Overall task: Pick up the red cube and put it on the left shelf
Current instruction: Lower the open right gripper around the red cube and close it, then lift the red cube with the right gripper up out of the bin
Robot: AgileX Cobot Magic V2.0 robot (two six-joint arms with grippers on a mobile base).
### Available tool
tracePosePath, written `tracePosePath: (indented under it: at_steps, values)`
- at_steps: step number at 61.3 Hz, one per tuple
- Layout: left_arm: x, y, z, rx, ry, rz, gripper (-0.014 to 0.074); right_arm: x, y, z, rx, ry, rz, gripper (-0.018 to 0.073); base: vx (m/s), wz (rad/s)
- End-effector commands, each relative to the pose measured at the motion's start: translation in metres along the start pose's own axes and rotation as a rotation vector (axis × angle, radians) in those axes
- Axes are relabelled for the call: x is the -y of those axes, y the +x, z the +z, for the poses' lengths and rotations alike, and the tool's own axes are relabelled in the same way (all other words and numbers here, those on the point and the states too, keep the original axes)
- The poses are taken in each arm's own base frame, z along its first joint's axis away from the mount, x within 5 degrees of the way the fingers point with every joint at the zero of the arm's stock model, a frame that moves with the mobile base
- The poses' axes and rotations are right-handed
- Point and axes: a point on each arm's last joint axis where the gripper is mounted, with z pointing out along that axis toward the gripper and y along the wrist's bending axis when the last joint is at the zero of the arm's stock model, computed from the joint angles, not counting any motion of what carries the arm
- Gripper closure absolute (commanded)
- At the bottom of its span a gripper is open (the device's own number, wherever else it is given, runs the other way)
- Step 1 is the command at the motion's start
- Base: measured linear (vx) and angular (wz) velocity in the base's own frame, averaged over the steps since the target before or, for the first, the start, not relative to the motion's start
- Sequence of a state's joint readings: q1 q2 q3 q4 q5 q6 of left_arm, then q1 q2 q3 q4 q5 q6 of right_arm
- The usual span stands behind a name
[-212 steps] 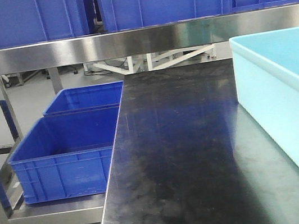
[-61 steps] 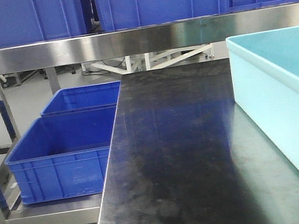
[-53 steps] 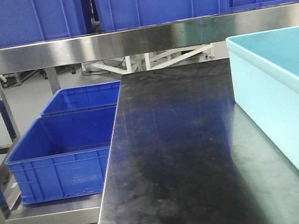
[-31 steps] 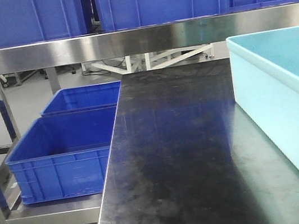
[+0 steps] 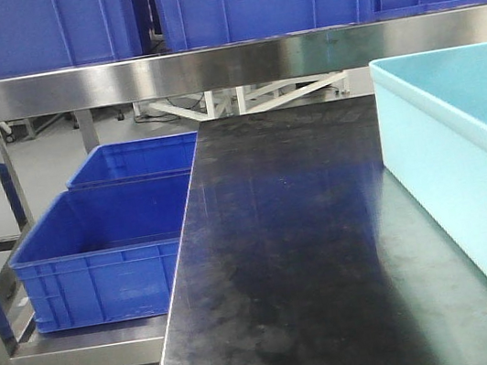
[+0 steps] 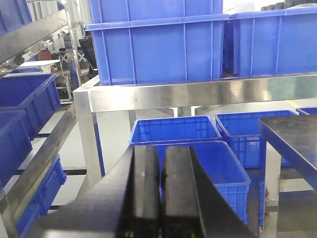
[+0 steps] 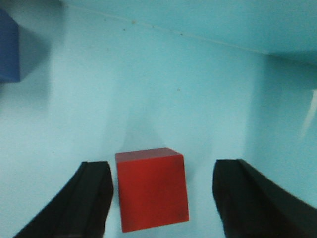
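**A:** Where is the red cube [image 7: 152, 191]?

**B:** It lies flat on the floor of the light blue tub [image 7: 198, 74], at 6 o'clock in the right wrist view. It sits between the fingers of the right tool [image 7: 163, 167], whose jaws are spread wide and grip nothing.

**A:** Is it centred between them?

**B:** No. It is just beside the finger at 7 o'clock, and I cannot tell whether the two touch. The finger at 5 o'clock stands clearly apart from it.

**A:** Is anything else in the tub?

**B:** A dark blue block [image 7: 8, 47] sits at 10 o'clock, cut off by the picture edge and well apart from the cube.

**A:** And the left tool [image 6: 160, 151]?

**B:** Its two black fingers are pressed almost together, with only a thin slit between them and nothing held. It points toward blue crates [image 6: 198, 163] sitting below a steel rail [image 6: 198, 94]. Large blue bins [image 6: 158, 47] stand on top of that rail at 12 o'clock.

**A:** What does the front view show?

**B:** The tub stands on the black surface [image 5: 302, 257] at 3 o'clock. The left shelf [image 5: 94, 347], at 8 o'clock and lower than the surface, carries two open blue crates, one behind the other.
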State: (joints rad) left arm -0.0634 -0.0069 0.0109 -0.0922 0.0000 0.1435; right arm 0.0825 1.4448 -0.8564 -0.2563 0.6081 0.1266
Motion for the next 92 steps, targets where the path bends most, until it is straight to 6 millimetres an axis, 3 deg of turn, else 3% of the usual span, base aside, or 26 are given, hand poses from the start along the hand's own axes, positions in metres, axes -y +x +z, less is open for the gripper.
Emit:
tracePosePath:
  at_steps: [1, 30, 55, 61, 81, 85, 92]
  values:
    - [-0.001, 0.001, 0.001, 0.053, -0.008, -0.004, 0.0491, 0.002, -0.01, -0.011, 0.087, 0.007, -0.013, 0.002, 0.0, 0.0]
    - [-0.001, 0.001, 0.001, 0.053, -0.008, -0.004, 0.0491, 0.0, -0.01, 0.006, 0.043, 0.001, -0.021, 0.002, 0.0, 0.0]
    - [-0.001, 0.001, 0.001, 0.053, -0.008, -0.004, 0.0491, -0.001, -0.011, 0.006, 0.05, -0.001, -0.021, 0.0022, 0.0, 0.0]
    - [-0.001, 0.001, 0.001, 0.053, -0.008, -0.004, 0.0491, -0.001, -0.011, 0.006, 0.053, -0.001, -0.021, 0.0093, 0.0, 0.0]
    - [-0.001, 0.001, 0.001, 0.053, -0.008, -0.004, 0.0491, 0.0, -0.014, 0.001, 0.096, -0.003, -0.019, 0.0471, 0.0, 0.0]
    - [-0.001, 0.001, 0.001, 0.053, -0.008, -0.004, 0.0491, 0.001, -0.018, -0.006, 0.133, -0.001, -0.015, 0.0515, 0.0, 0.0]
    - [-0.001, 0.001, 0.001, 0.053, -0.008, -0.004, 0.0491, 0.004, -0.024, -0.03, 0.259, 0.0, -0.006, 0.0508, 0.0, 0.0]
